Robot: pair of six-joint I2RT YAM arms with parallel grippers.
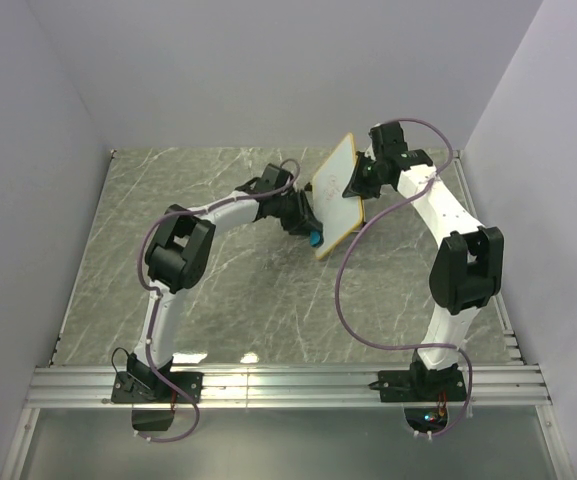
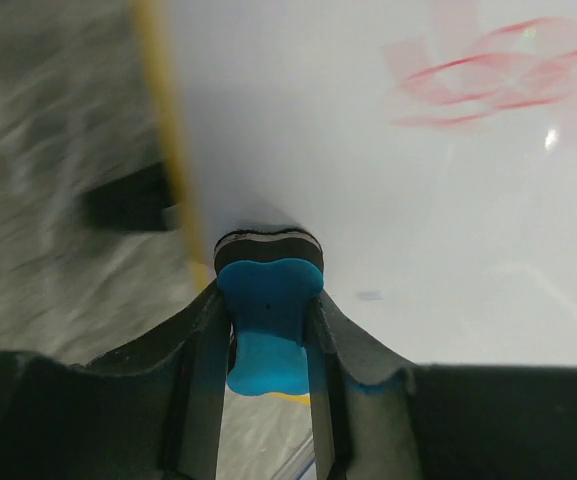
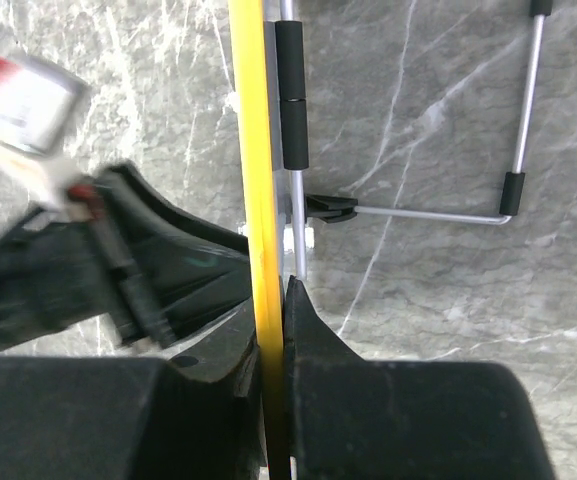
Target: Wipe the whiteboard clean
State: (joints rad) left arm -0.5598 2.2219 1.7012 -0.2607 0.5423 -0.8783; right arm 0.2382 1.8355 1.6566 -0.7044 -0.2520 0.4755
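The whiteboard (image 1: 338,190) is a small white board with a yellow rim, held tilted above the table's middle. My right gripper (image 1: 360,183) is shut on its edge; the right wrist view shows the yellow rim (image 3: 260,180) pinched between the jaws, with the wire easel legs (image 3: 513,190) hanging behind. My left gripper (image 2: 268,335) is shut on a blue bone-shaped eraser (image 2: 268,320), whose dark felt end presses on the whiteboard (image 2: 388,200) near its lower left rim. Red scribbles (image 2: 488,85) remain near the middle of the board face.
The grey marble table (image 1: 218,300) lies below both arms. Purple cables (image 1: 353,310) loop from each arm. An aluminium rail (image 1: 288,385) runs along the near edge. White walls close in the back and sides.
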